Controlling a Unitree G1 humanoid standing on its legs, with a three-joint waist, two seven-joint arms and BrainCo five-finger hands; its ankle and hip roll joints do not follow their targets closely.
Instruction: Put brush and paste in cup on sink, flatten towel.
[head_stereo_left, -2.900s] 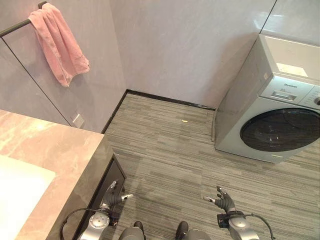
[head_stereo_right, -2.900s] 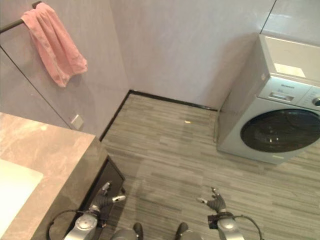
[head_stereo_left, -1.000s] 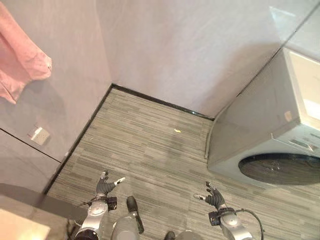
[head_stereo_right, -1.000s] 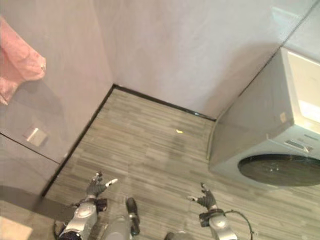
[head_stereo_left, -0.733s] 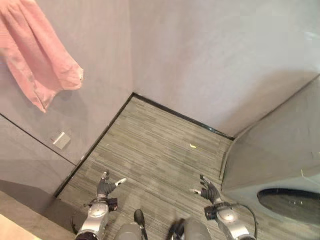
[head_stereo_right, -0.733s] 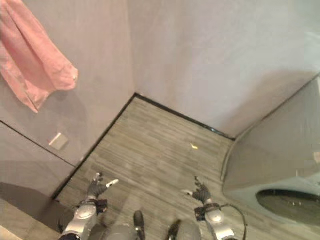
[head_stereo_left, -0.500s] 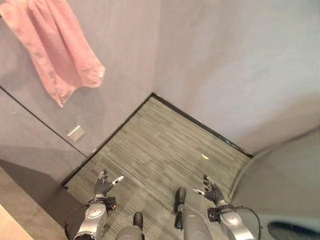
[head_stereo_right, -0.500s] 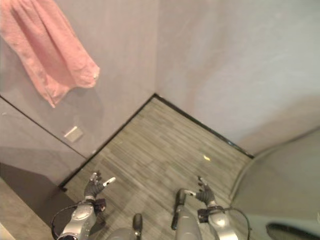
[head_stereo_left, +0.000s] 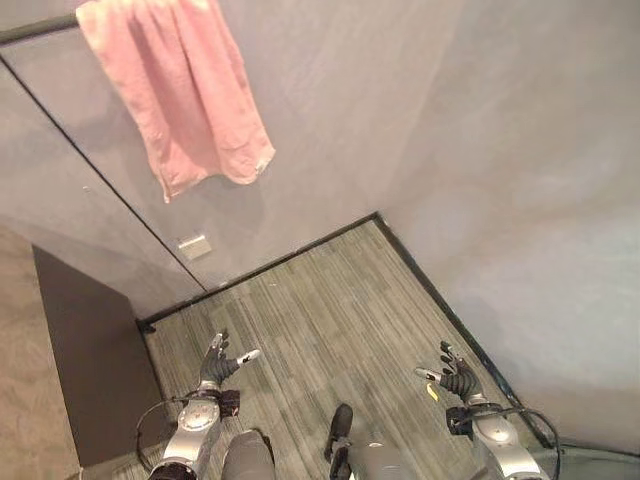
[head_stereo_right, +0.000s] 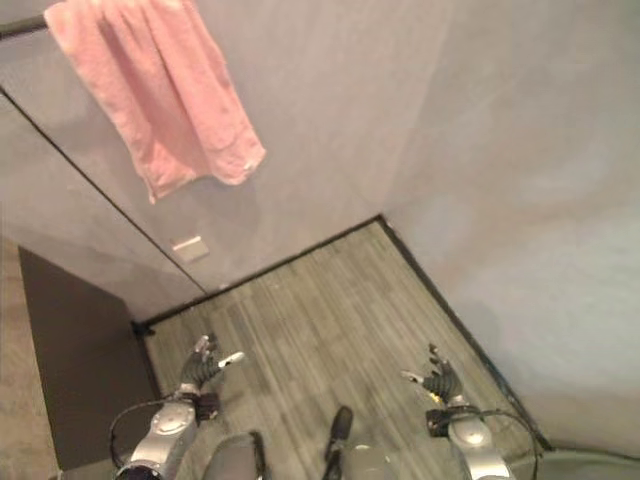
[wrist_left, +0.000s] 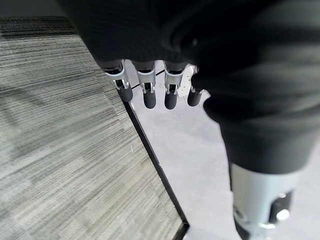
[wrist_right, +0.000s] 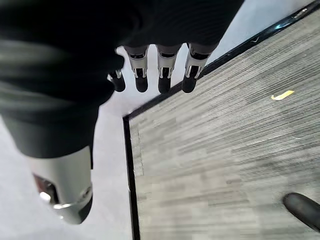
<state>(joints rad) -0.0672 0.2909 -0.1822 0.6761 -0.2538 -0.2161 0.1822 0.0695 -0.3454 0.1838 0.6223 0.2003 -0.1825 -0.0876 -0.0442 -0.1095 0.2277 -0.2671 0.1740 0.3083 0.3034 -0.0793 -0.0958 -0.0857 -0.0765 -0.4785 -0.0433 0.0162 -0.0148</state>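
towel (head_stereo_left: 180, 95): one pink towel hangs bunched over a dark rail (head_stereo_left: 35, 30), high above and well apart from the left hand (head_stereo_left: 214, 366); left and right hand (head_stereo_left: 458, 378) hang loosely open, empty; perhaps a yellow scrap (wrist_right: 282, 94) lies near the right hand

Towel (head_stereo_left: 180, 90) on rail (head_stereo_left: 35, 30), upper left

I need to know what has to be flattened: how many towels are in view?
1: a pink towel draped bunched over the dark wall rail, above the floor corner. More could hang outside the views.
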